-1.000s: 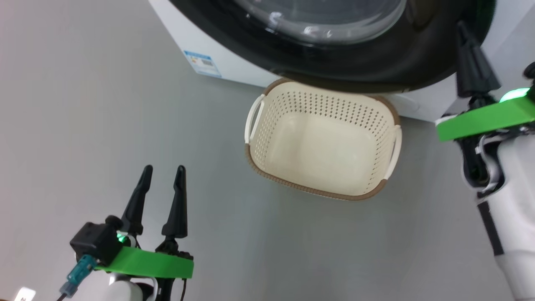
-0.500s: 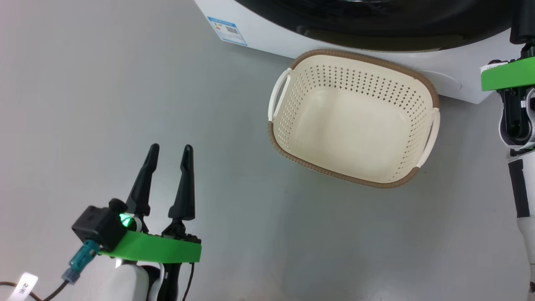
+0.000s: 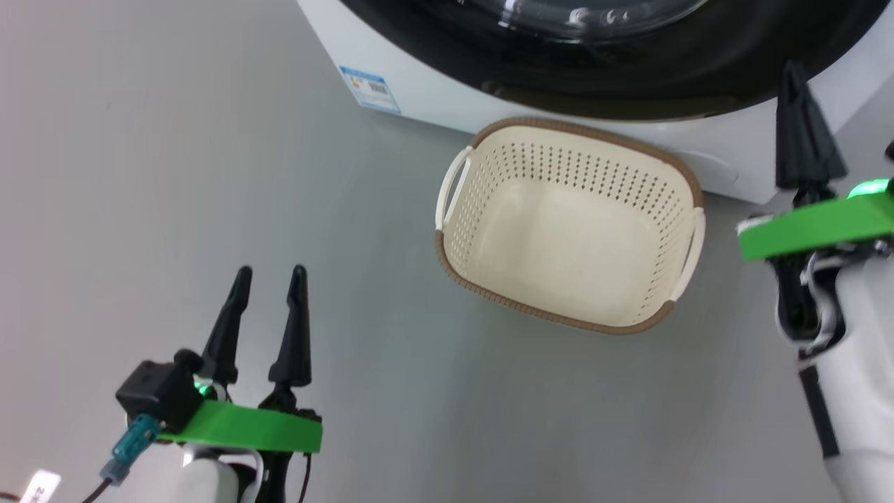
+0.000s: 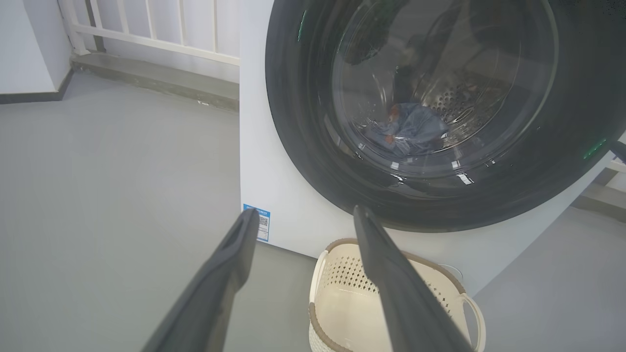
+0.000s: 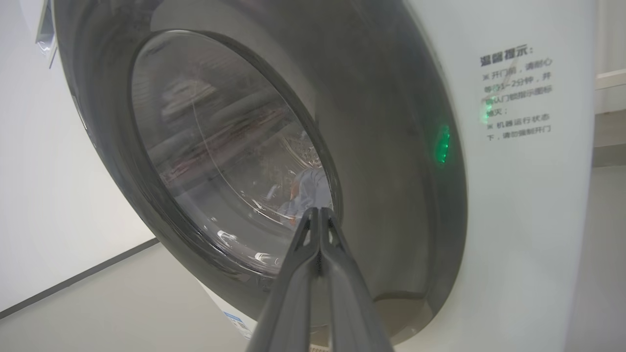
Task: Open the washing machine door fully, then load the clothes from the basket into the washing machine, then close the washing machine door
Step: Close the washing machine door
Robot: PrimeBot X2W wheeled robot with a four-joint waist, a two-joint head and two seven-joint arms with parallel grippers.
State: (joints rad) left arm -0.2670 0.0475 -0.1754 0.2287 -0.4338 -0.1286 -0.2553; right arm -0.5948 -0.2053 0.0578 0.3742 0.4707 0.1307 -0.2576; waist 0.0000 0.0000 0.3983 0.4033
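Down at the lower left of the head view, the left end effector (image 3: 271,269) hangs over the grey floor (image 3: 174,175) with its two dark fingers spread apart and nothing between them, just as it did a second ago. Its own wrist view shows the same open left end effector (image 4: 306,210) pointing toward the machine's front.

Further right, the blue label (image 3: 369,89) sits on the lower corner of the washing machine (image 3: 433,105). The whole head view has shifted since half a second ago, so the camera has moved rather than the things. More of the washing machine door (image 3: 628,84) now shows along the top edge.

That washing machine door (image 4: 303,122) sits closed against the white washing machine (image 4: 274,171). Through its glass the clothes (image 4: 411,132) lie as a small blue bundle low in the steel drum.

Below the door, the basket (image 3: 559,161) stands on the floor right at the foot of the machine with nothing in it. It keeps the same place against the machine as in the earlier frames.

At the far right, the right end effector (image 3: 791,70) has its fingers pressed together into a single point, holding nothing, and it has stayed that way. Its tip lies over the lower right edge of the door's black rim. From its wrist, the right end effector (image 5: 318,211) aims at the lower part of the window, where the clothes (image 5: 310,188) show behind the glass. I cannot tell whether it touches the door.
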